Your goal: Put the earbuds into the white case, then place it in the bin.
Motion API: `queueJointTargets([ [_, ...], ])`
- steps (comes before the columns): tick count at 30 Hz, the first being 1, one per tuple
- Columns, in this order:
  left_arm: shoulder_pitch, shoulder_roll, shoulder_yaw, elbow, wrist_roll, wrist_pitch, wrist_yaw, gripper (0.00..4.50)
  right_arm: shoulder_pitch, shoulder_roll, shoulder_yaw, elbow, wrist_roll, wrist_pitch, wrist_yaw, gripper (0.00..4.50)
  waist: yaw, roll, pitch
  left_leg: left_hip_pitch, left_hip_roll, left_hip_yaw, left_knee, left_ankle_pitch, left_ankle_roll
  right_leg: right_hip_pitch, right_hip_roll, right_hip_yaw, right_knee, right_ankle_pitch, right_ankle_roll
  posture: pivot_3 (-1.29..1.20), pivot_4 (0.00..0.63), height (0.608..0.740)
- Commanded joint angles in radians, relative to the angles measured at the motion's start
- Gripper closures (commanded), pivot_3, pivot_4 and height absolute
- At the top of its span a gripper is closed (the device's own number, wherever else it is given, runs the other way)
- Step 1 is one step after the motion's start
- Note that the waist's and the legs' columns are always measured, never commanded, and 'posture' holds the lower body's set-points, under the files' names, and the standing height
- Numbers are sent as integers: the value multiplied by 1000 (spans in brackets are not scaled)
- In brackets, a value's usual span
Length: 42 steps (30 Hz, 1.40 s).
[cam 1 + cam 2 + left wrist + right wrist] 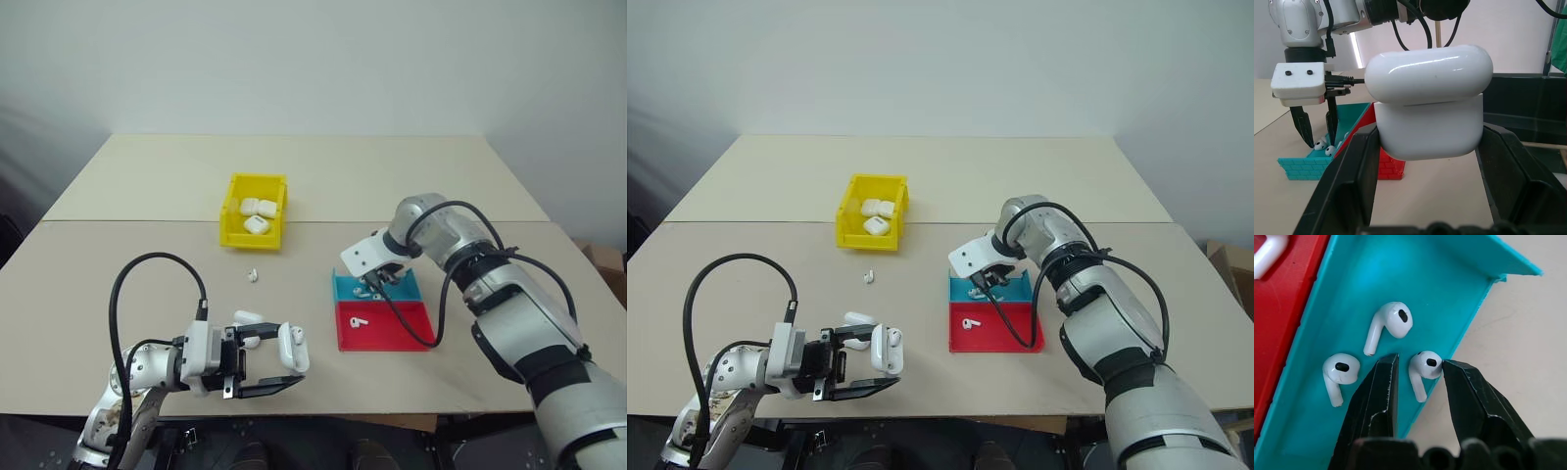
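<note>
My left gripper [279, 360] is near the table's front edge, shut on a white case [1430, 117] held level between its black fingers [1347, 171]; the lid sits over the body. My right gripper [1420, 363] points down into the teal tray [1366, 279], where three earbuds lie. Its jaws stand narrowly open around one earbud [1425, 366], which touches one finger with a thin gap to the other. The other two earbuds [1391, 320] [1339, 369] lie just beside it. The yellow bin [235, 211] stands at mid-table.
Several white cases [257, 213] lie in the bin. A loose earbud [252, 275] rests on the table in front of it. The red tray [402, 333] next to the teal one holds one earbud [359, 320]. Another white case-like object [247, 318] lies by my left gripper.
</note>
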Motion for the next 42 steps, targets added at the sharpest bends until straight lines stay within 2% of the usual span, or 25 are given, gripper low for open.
queueJointTargets([
  [1, -9, 3, 2, -28, -1, -21, 5, 1735, -6, -5, -14, -21, -7, -20, -12, 2705, 0, 0, 0, 0, 0, 0, 0, 0, 0, 0, 0, 0, 0, 0, 0, 0, 150, 740],
  [19, -10, 4, 1, -28, 7, -22, 3, 1735, -5, -10, -19, -9, -5, -53, -14, 2705, 0, 0, 0, 0, 0, 0, 0, 0, 0, 0, 0, 0, 0, 0, 0, 0, 150, 740],
  [22, -11, 4, 2, -28, 8, -21, 3, 1735, -2, -13, -14, -6, -14, -69, -24, 3250, 0, 0, 0, 0, 0, 0, 0, 0, 0, 0, 0, 0, 0, 0, 0, 0, 150, 740],
  [34, -16, 4, 5, -19, 8, -24, 0, 1735, -3, -17, -10, 10, -36, -91, -46, 3250, 0, 0, 0, 1, 0, 0, 0, 0, 0, 1, 0, 0, 0, 0, 0, 0, 150, 740],
  [36, -16, 5, 5, -18, 7, -24, -2, 1735, 1, -17, -19, 4, -26, -92, -41, 3614, 0, 0, 0, 1, 0, 0, 0, 0, 0, 1, 0, 0, 0, 0, 0, 0, 150, 740],
  [42, -16, 6, 6, -16, 5, -23, -6, 1735, 2, -16, -22, -2, -26, -88, -40, 3614, 0, 0, 0, 1, 0, 0, 0, 0, 0, 1, 0, 0, 0, 0, 0, 0, 150, 740],
])
